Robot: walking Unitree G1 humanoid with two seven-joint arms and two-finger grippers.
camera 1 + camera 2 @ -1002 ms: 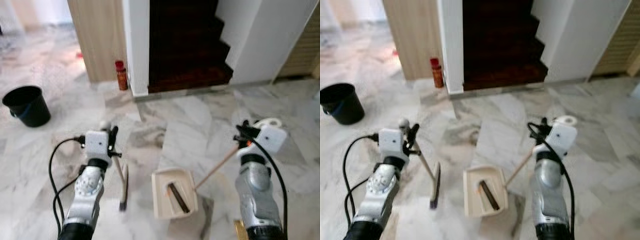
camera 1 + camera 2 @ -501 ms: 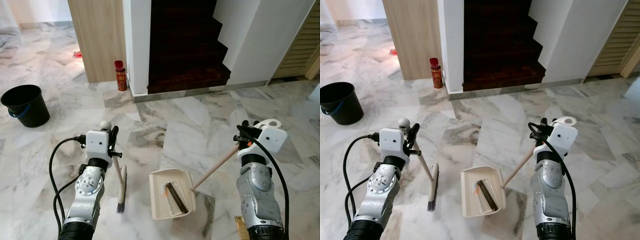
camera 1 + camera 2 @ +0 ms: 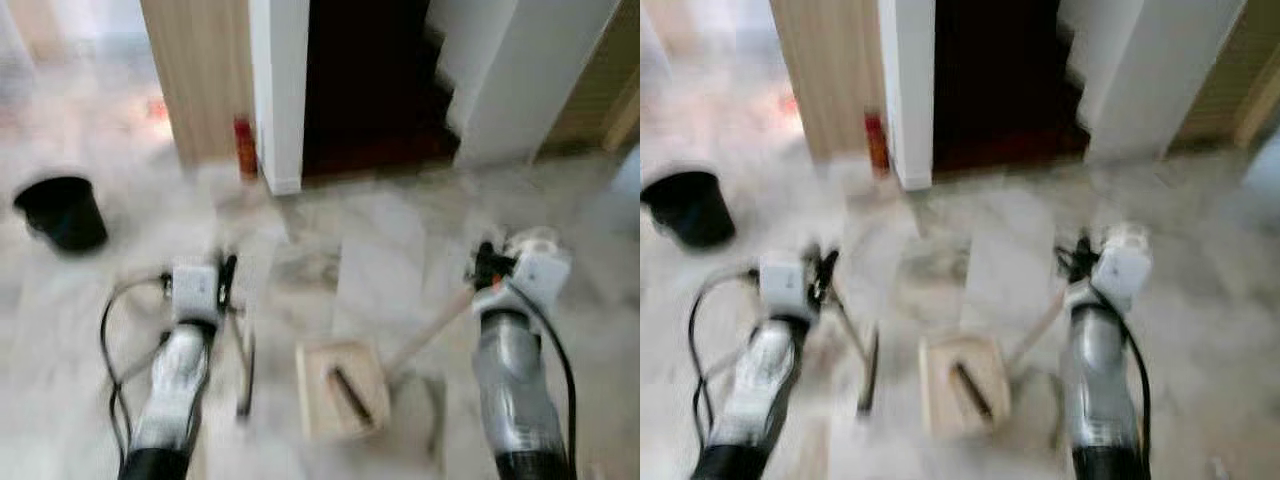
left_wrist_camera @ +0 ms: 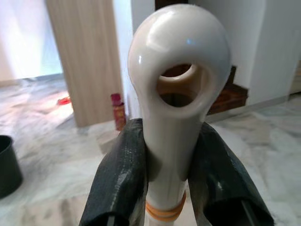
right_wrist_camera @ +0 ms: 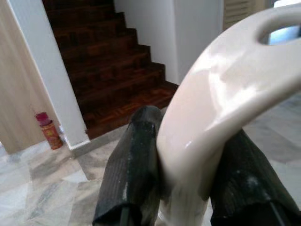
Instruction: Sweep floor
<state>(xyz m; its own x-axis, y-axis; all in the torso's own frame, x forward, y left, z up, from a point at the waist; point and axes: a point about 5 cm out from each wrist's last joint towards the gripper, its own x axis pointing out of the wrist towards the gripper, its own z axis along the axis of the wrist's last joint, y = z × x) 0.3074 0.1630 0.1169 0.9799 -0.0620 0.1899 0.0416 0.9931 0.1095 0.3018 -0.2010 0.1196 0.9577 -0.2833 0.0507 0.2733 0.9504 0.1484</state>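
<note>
Both grips pinch tight: left gripper [image 4: 164,181] on broom [image 4: 176,94], right gripper [image 5: 181,174] on dustpan [image 3: 340,400] handle. Pan sits btwn my arms w/ debris [image 3: 348,395] inside. Risk: pan tips while walking, debris spills back onto floor [image 3: 400,240].

floor [image 3: 400,250]: pale marble tiles, white and cream with grey and brownish veining
dustpan [image 3: 340,390]: cream tray holding a dark brown strip
dustpan handle [image 5: 225,99]: glossy cream-white
broom handle [image 4: 176,84]: glossy cream-white with an orange band near the bottom
broom head [image 3: 245,375]: dark bristles, blurred
left gripper [image 4: 164,188]: black fingers
right gripper [image 5: 188,188]: black fingers
arms [image 3: 175,385]: silver with white wrist boxes and black cables
bucket [image 3: 62,210]: black
spray can [image 5: 49,131]: red with a pinkish-red cap
wall panel [image 4: 80,56]: light wood grain
staircase [image 5: 108,61]: dark reddish-brown wood
pillar [image 3: 277,90]: white
</note>
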